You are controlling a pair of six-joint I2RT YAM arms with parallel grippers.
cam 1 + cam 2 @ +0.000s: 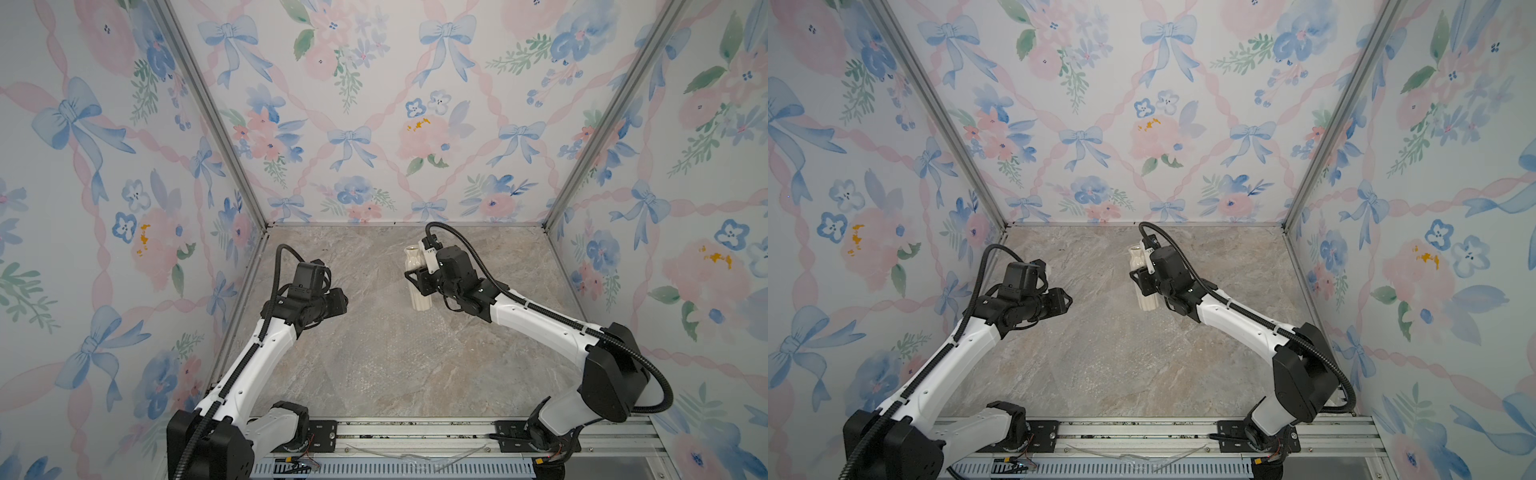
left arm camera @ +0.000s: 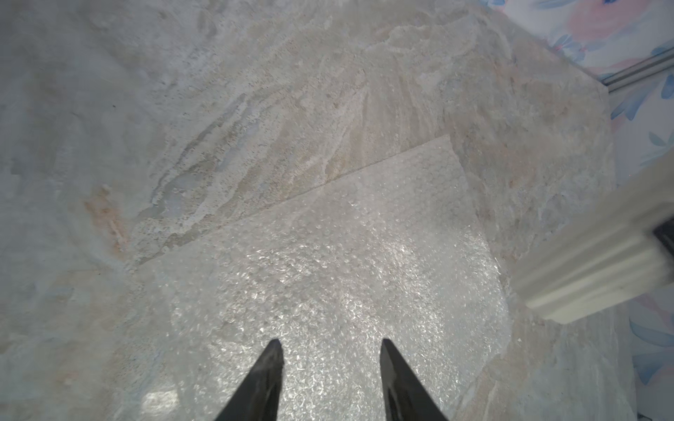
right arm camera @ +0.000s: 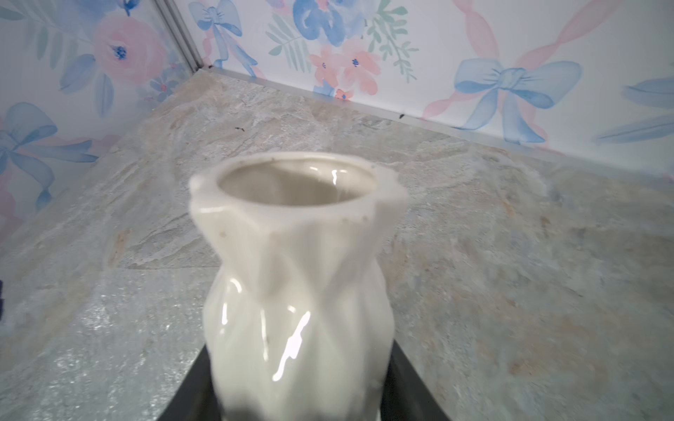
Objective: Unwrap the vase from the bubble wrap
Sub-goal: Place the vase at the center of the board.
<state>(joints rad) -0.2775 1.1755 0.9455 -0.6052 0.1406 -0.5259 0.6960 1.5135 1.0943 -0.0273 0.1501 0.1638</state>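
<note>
Filling most of the right wrist view, the vase point(image 3: 299, 291) is sitting bare, with no wrap on it at all. It's glossy cream ceramic with ribs running up the body, a pinched neck and a wavy rim with a few dark specks.

The right hand point(image 1: 415, 281) is pinching it around the upper body, one finger on each side. In both top views it's standing pretty much upright, mouth up, long axis near vertical. Its base is hanging clear of the counter point(image 1: 374, 257).

That's what the next move is hanging on, I'd guess. The right hand is already carrying the vase, so it only needs to go straight down and let go.

The bubble wrap point(image 2: 328, 262) is lying flat on the counter between the arms, on the left arm's side of the vase. One edge is passing just beside the vase's base. It's thin, clear, covered in tiny bubbles and glinting under the light.

The left hand point(image 2: 330, 344) is hovering over the wrap with its fingers spread, gripping nothing, well apart from the vase.

Under it all, the counter is looking like grey-beige marbled stone. Floral wallpaper with blue bows is covering the walls point(image 1: 374, 104).
</note>
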